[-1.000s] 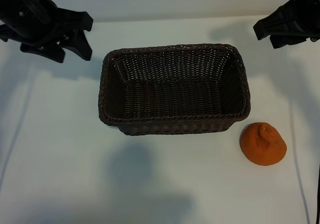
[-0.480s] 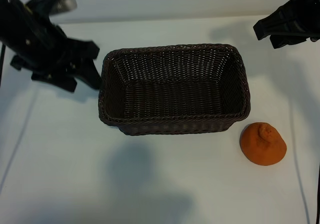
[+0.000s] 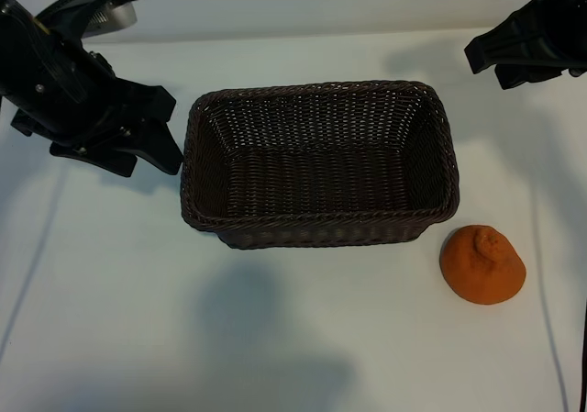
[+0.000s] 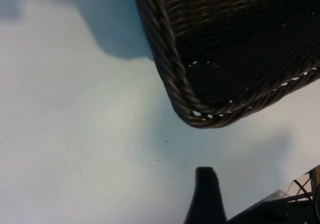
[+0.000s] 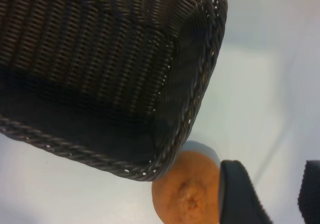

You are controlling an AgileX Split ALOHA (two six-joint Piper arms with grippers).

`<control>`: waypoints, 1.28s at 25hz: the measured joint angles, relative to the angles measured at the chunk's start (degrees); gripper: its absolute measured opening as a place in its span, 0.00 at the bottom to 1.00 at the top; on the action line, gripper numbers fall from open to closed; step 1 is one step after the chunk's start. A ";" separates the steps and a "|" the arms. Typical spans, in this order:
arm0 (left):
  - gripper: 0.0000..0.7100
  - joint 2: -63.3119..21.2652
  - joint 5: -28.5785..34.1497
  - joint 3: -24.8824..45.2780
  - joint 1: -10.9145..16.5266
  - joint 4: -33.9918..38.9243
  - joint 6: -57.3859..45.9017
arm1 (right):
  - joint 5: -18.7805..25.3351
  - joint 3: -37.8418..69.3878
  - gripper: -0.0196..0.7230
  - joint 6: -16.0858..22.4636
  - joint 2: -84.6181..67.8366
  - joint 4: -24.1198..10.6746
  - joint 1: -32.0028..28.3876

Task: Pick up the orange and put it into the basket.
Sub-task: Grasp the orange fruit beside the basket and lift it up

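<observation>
Both my grippers hang empty: my left gripper sits with its fingers spread wide just beside the short end of the basket, and my right gripper is parked above the table's far corner on the other side, its fingers partly apart with nothing between them.

Across the white table, the basket is the biggest piece, stiff woven wicker with a braided rim, open and with nothing inside that I can see. It looks light enough to skid if I knock it.

My target, the orange, lies on the table just outside the basket's near corner, on my right arm's side and well apart from my left. I judge it light and firm with a little give, its matte lumpy skin offering good grip. I would close on its broad middle, fingers either side of the knobbly stem bump, gently enough not to bruise it.
</observation>
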 joint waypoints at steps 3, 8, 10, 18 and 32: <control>0.81 -0.06 0.00 0.00 0.00 -0.04 0.57 | 0.00 0.00 0.47 0.00 0.00 0.00 0.00; 0.81 -0.06 0.00 0.00 0.00 -0.04 0.81 | 0.26 0.00 0.47 -0.25 0.00 -1.29 0.00; 0.81 -0.06 0.00 0.00 0.00 -0.04 0.85 | 0.94 0.00 0.47 -0.30 0.00 -2.74 0.00; 0.81 -0.06 0.00 0.00 0.00 -0.04 2.14 | 3.49 0.00 0.56 -0.30 0.00 -7.69 0.00; 0.81 -0.06 -0.18 0.00 0.00 -0.04 2.50 | 3.06 9.57 0.80 4.08 3.93 -12.94 0.00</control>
